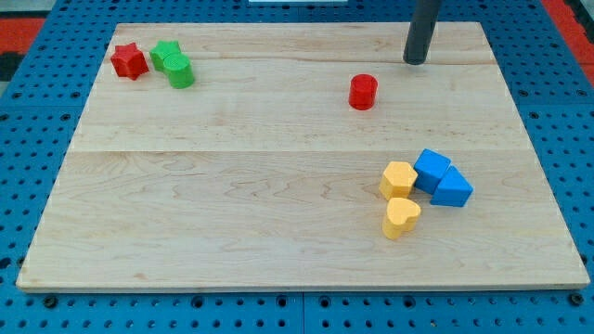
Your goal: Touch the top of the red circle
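The red circle (363, 92) is a short red cylinder standing on the wooden board (232, 186), right of the middle and near the view's top. My tip (415, 61) is the lower end of the dark rod, which comes down from the view's top edge. It rests on the board up and to the right of the red circle, a short gap away, not touching it.
A red star (129, 61), a green star (166, 55) and a green cylinder (181, 71) sit close together at the top left. A yellow hexagon (398, 178), a yellow heart (401, 217), a blue cube (432, 170) and a blue triangle (452, 188) cluster at the lower right.
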`<action>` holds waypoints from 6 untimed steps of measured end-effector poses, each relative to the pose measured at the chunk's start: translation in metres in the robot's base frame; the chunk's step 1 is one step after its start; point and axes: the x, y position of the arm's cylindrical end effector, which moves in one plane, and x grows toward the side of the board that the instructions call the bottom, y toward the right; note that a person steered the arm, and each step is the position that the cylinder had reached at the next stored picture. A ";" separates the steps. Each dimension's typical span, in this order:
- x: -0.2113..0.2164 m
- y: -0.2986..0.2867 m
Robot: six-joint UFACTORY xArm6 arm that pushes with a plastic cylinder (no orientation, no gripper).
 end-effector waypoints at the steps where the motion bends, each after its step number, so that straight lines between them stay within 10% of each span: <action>1: 0.006 -0.009; 6: 0.007 -0.111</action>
